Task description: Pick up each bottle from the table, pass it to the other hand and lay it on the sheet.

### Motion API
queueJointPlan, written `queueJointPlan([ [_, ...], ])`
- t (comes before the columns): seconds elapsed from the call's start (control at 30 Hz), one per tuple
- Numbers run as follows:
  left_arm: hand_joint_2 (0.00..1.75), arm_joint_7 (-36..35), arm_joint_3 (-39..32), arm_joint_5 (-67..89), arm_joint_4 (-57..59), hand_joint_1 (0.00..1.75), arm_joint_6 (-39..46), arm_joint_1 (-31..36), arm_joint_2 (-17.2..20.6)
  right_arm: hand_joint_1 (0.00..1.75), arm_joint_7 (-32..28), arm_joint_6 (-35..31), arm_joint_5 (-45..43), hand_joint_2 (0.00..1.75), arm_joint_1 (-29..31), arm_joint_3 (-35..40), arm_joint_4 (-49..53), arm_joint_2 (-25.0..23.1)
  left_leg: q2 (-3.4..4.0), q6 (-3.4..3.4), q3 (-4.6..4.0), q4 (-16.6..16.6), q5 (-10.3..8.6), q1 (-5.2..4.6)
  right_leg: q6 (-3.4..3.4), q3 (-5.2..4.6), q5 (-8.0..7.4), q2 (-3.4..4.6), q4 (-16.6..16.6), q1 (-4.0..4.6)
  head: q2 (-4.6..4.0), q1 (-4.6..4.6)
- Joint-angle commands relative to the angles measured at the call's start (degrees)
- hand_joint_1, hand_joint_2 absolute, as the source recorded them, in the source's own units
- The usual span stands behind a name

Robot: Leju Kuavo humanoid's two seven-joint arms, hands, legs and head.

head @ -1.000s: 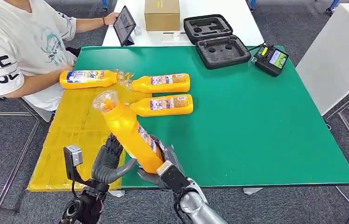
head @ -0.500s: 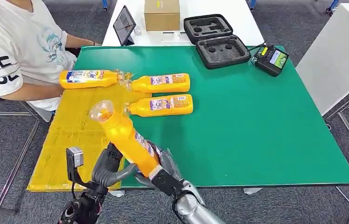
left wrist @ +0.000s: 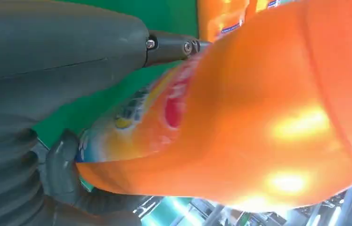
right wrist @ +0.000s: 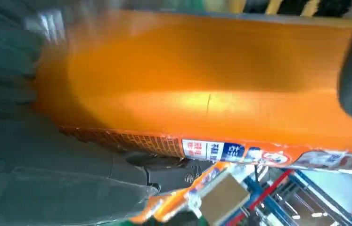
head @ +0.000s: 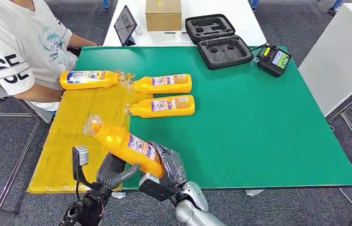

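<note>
right hand [head: 164, 167] grips bottle [head: 126, 146] base, left hand [head: 111, 170] cups beneath; early release could drop it short of yellow sheet [head: 75, 136].

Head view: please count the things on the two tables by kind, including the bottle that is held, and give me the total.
Orange bottles: 4, three lying, one held by the right hand
Yellow sheet: 1
Tablet: 1
Cardboard box: 1
Black foam-lined case: 1
Handheld controller with screen: 1
Total: 9
</note>
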State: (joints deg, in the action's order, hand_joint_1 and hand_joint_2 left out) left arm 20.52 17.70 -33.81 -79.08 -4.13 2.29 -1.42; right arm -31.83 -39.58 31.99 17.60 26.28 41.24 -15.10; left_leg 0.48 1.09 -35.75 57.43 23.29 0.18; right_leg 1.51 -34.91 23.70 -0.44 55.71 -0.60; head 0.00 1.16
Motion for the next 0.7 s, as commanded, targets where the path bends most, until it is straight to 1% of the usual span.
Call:
queueJointPlan([
  [0.03, 1.75, -0.79, 1.49, -0.99, 4.93, 0.00, -0.40, 3.33, 0.09, 1.75, 0.48, 0.34, 3.44, 1.75, -0.07, -6.09, 0.27, -1.09, -0.20, -0.08, 0.36, -0.03, 0.12, 0.06, -0.07, 0.41, 0.16, -0.12, -0.03, 0.05, 0.00, 0.00],
  [0.07, 1.75, -1.04, 1.65, -1.59, 5.39, 0.00, -0.97, 3.57, 0.03, 1.75, 0.94, 1.12, 3.43, 1.75, 0.17, -5.30, -0.46, -1.16, -0.15, -0.05, 0.21, -0.03, 0.06, 0.04, -0.05, 0.24, 0.09, -0.09, -0.03, 0.03, 0.00, 0.00],
  [0.1, 1.75, -1.06, 1.87, -1.61, 5.58, 0.00, -1.11, 3.74, -0.08, 1.75, 0.84, 1.00, 3.36, 1.75, 0.14, -5.04, -0.62, -1.37, -0.18, -0.07, 0.31, -0.04, 0.09, 0.06, -0.07, 0.35, 0.13, -0.11, -0.05, 0.05, 0.00, 0.00],
  [0.13, 1.75, -1.06, 1.92, -1.60, 5.62, 0.00, -1.07, 3.81, -0.18, 1.75, 0.82, 0.89, 3.40, 1.75, 0.10, -4.98, -0.65, -1.47, -0.11, -0.03, 0.17, -0.04, 0.04, 0.02, -0.04, 0.20, 0.07, -0.07, -0.04, 0.01, 0.00, 0.00],
  [0.17, 1.75, -1.11, 2.21, -1.59, 5.88, 0.00, -1.24, 4.08, -0.26, 1.75, 0.66, 0.97, 3.33, 1.75, 0.21, -4.65, -1.03, -1.65, -0.11, -0.06, 0.27, -0.04, 0.09, 0.05, -0.05, 0.31, 0.11, -0.06, -0.05, 0.04, 0.00, 0.00],
  [0.2, 1.75, -1.16, 2.52, -1.55, 5.93, 0.00, -1.36, 4.34, -0.46, 1.75, 0.55, 0.97, 3.40, 1.75, 0.28, -4.38, -1.13, -1.85, -0.08, -0.04, 0.17, -0.04, 0.04, 0.02, -0.03, 0.18, 0.06, -0.03, -0.04, 0.01, 0.00, 0.00],
  [0.23, 1.75, -1.16, 2.52, -1.55, 5.93, 0.00, -1.36, 4.34, -0.46, 1.75, 0.55, 0.97, 3.40, 1.75, 0.28, -4.38, -1.13, -1.85, -0.13, -0.06, 0.30, -0.04, 0.10, 0.04, -0.05, 0.33, 0.13, -0.07, -0.04, 0.03, 0.00, 0.00],
  [0.27, 1.75, -1.64, 2.97, -2.90, 6.33, 0.00, -2.62, 4.81, -0.80, 1.75, 0.34, 1.17, 3.51, 1.75, 0.59, -3.55, -1.35, -2.02, -0.12, -0.04, 0.18, -0.04, 0.05, 0.03, -0.04, 0.20, 0.08, -0.07, -0.04, 0.02, 0.00, 0.00],
  [0.33, 1.75, -1.66, 3.38, -2.97, 6.48, 0.00, -2.67, 5.17, -1.00, 1.75, 0.46, 1.40, 3.58, 1.75, 0.76, -3.11, -1.42, -2.22, -0.16, -0.07, 0.38, -0.01, 0.15, 0.07, -0.07, 0.42, 0.18, -0.08, -0.04, 0.05, 0.00, 0.00],
  [0.4, 1.75, -1.48, 3.68, -4.00, 6.66, 0.00, -3.05, 6.16, -1.79, 1.75, 0.75, 2.04, 3.64, 1.75, 1.22, -2.39, -1.72, -2.49, -0.10, -0.03, 0.10, -0.02, 0.02, 0.02, -0.02, 0.12, 0.05, -0.07, -0.02, 0.02, 0.00, 0.00],
  [0.43, 1.75, -1.47, 3.87, -4.14, 6.95, 0.00, -3.00, 6.46, -1.83, 1.75, 0.90, 1.95, 3.63, 1.75, 1.35, -2.27, -1.91, -2.53, -0.14, -0.04, 0.24, -0.01, 0.09, 0.04, -0.04, 0.28, 0.12, -0.08, -0.02, 0.03, 0.00, 0.00],
  [0.47, 1.75, -1.45, 4.04, -4.30, 7.05, 0.00, -2.90, 6.66, -1.81, 1.75, 0.91, 1.82, 3.55, 1.75, 1.44, -2.17, -2.11, -2.57, -0.13, -0.04, 0.14, -0.01, 0.05, 0.03, -0.03, 0.17, 0.08, -0.08, -0.01, 0.02, 0.00, 0.00],
  [0.53, 1.75, -1.45, 4.04, -4.30, 7.05, 0.00, -2.90, 6.66, -1.81, 1.75, 0.91, 1.82, 3.55, 1.75, 1.44, -2.17, -2.11, -2.57, -0.21, -0.07, 0.36, 0.02, 0.15, 0.07, -0.06, 0.42, 0.18, -0.12, -0.01, 0.06, 0.00, 0.00],
  [0.6, 1.75, -1.43, 4.02, -4.34, 7.07, 0.00, -2.88, 6.61, -1.70, 1.75, 0.90, 1.84, 3.49, 1.75, 1.48, -2.17, -2.15, -2.48, -0.11, -0.03, 0.16, -0.03, 0.04, 0.02, -0.03, 0.19, 0.06, -0.06, -0.03, 0.02, 0.00, 0.02],
  [0.63, 1.75, -1.43, 4.02, -4.34, 7.07, 0.00, -2.88, 6.61, -1.70, 1.75, 0.90, 1.84, 3.49, 1.75, 1.48, -2.17, -2.15, -2.48, -0.11, -0.05, 0.26, -0.03, 0.08, 0.03, -0.05, 0.29, 0.10, -0.05, -0.03, 0.03, 0.00, 0.00],
  [0.7, 1.75, -1.39, 4.06, -4.44, 7.04, 0.00, -2.88, 6.51, -1.55, 1.75, 0.84, 1.83, 3.36, 1.75, 1.46, -2.11, -2.14, -2.41, -0.11, -0.04, 0.20, -0.02, 0.06, 0.03, -0.04, 0.23, 0.08, -0.06, -0.03, 0.02, 0.00, 0.00],
])
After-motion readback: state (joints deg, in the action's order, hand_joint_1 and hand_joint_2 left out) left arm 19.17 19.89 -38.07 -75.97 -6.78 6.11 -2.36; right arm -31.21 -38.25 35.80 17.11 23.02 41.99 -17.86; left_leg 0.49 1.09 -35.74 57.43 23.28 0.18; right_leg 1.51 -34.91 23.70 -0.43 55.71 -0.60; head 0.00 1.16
